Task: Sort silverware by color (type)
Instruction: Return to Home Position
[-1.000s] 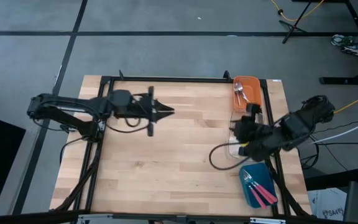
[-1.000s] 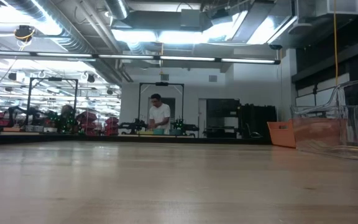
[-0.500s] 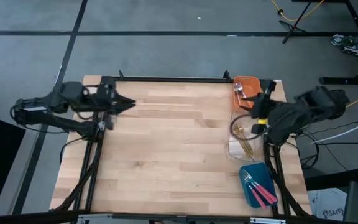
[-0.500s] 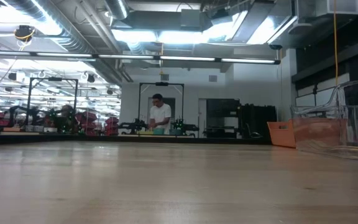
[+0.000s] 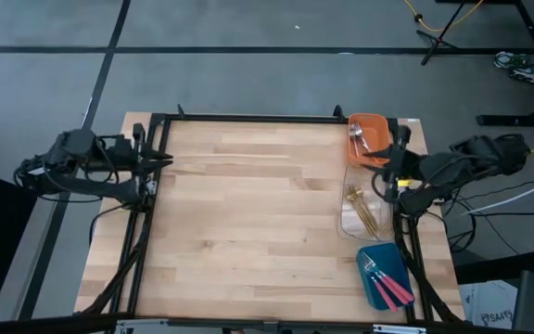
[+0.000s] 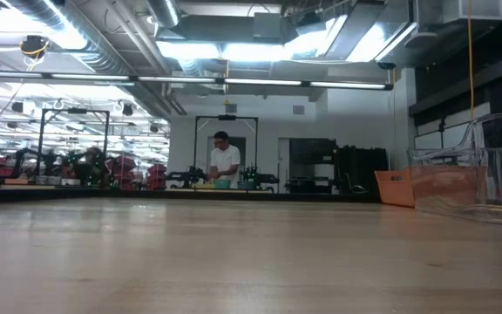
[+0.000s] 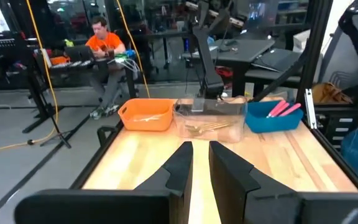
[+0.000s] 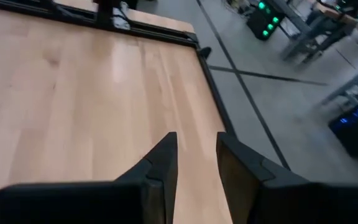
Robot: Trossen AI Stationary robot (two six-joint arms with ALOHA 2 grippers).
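Since all the silverware lies in three bins along the table's (image 5: 248, 223) right edge, none of it sits between either pair of fingers. The right gripper (image 5: 388, 165) hangs at that edge, just beside where the orange bin (image 5: 371, 122) meets the clear bin (image 5: 349, 225). Its fingers (image 8: 165, 158) are parted and grasp nothing, and its wrist view shows bare wood, the table's frame and the floor past them. The left gripper (image 7: 201, 147) is at the opposite edge, well apart from the bins and facing them across the table. Its fingers (image 7: 180, 167) stand a narrow gap apart, also empty.

A second ago the left gripper reached out over the left half of the table, and the right arm lay across the clear bin, hiding most of it. Both have since drawn back to the edges, leaving that bin uncovered. The pieces in the bins have not shifted.

The plain silver pieces (image 5: 359, 139) lie in the orange bin. The gold forks (image 5: 367, 213) — thin and gold all over — lie bunched in the clear bin. The pink-handled forks (image 5: 390, 286) lie side by side in the blue bin (image 5: 373, 293), silver heads toward the clear bin. A person (image 6: 224, 162) stands in the room far beyond the table.
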